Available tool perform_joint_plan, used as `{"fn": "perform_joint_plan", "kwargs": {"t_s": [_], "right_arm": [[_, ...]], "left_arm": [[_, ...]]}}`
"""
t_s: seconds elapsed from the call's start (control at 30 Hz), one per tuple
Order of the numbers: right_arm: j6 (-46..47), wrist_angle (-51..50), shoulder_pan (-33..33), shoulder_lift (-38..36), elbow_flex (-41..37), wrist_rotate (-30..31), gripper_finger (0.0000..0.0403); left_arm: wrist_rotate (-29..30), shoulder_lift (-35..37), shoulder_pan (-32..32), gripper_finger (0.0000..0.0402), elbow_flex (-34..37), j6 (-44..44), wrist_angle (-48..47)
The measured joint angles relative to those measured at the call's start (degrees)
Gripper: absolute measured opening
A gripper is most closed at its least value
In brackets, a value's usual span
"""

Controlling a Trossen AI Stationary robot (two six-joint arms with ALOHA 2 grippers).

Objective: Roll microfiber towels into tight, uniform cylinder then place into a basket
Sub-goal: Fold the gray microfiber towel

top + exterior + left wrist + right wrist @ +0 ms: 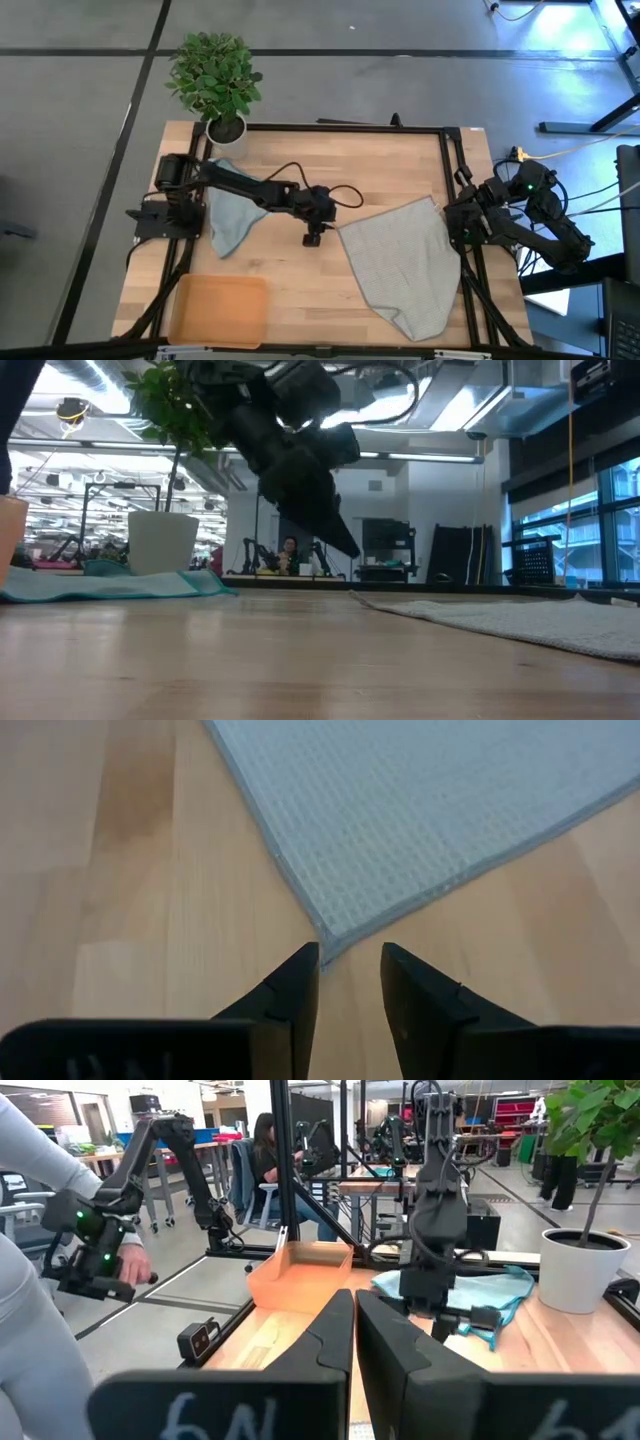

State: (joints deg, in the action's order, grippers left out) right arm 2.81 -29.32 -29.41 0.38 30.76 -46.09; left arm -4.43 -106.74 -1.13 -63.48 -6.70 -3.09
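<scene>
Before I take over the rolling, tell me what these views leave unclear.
- Grey towel: the left wrist view shows only one corner.
- Left gripper: its tips hang by that corner, but they do not touch the cloth.
- Blue towel: the left arm covers part of it from above.
- Basket: from table height only its edge shows at the picture's left border.

Grey-green towel (402, 263) lies flat, unrolled; teal towel (231, 217) rumpled beside the plant; orange basket (219, 311) empty.
</scene>
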Motion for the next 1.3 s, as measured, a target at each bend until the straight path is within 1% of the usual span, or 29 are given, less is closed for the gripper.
{"fn": "perform_joint_plan", "kwargs": {"t_s": [0.1, 0.23, 0.47, 0.7, 0.77, 0.93, 1.07, 1.17, 1.23, 1.3], "right_arm": [[-0.07, -0.09, 0.00, 0.00, 0.00, -0.10, 0.0018], [-0.13, -0.10, 0.00, 0.00, 0.00, -0.10, 0.0018], [-0.17, -0.17, 0.01, 0.00, 0.00, -0.10, 0.0018], [-0.24, -0.17, 0.00, 0.00, 0.00, -0.09, 0.0018], [-0.24, -0.17, 0.00, 0.00, 0.00, -0.09, 0.0018], [-0.26, -0.15, 0.02, 0.00, 0.00, -0.08, 0.0018], [-0.26, -0.17, 0.00, 0.00, 0.00, -0.08, 0.0018], [-0.14, -0.17, 0.01, 0.00, 0.00, -0.08, 0.0018], [0.32, -0.17, 0.00, 0.00, 0.00, -0.08, 0.0018], [1.43, -0.17, 0.00, 0.00, 0.00, -0.06, 0.0018]], "left_arm": [[0.01, -1.45, 0.00, 0.0097, 0.00, -0.30, 1.33], [0.01, -3.57, 0.02, 0.0097, 0.00, -3.93, 2.92], [0.44, -5.39, 0.00, 0.0096, -0.02, -7.57, 4.18], [0.42, -6.53, -0.91, 0.0096, 0.09, -7.07, 3.65], [0.46, -7.30, -1.38, 0.0096, -0.13, -7.01, 5.30], [0.36, -8.04, -1.91, 0.0096, -0.10, -6.59, 5.13], [-0.96, -8.06, -1.93, 0.0095, -0.09, -7.31, 4.52], [-2.19, -8.04, -1.86, 0.0081, -0.13, -8.62, 3.60], [-2.29, -7.99, -1.77, 0.0057, -0.14, -8.71, 2.80], [-2.64, -7.95, -1.77, 0.0026, -0.20, -7.57, 2.28]]}}
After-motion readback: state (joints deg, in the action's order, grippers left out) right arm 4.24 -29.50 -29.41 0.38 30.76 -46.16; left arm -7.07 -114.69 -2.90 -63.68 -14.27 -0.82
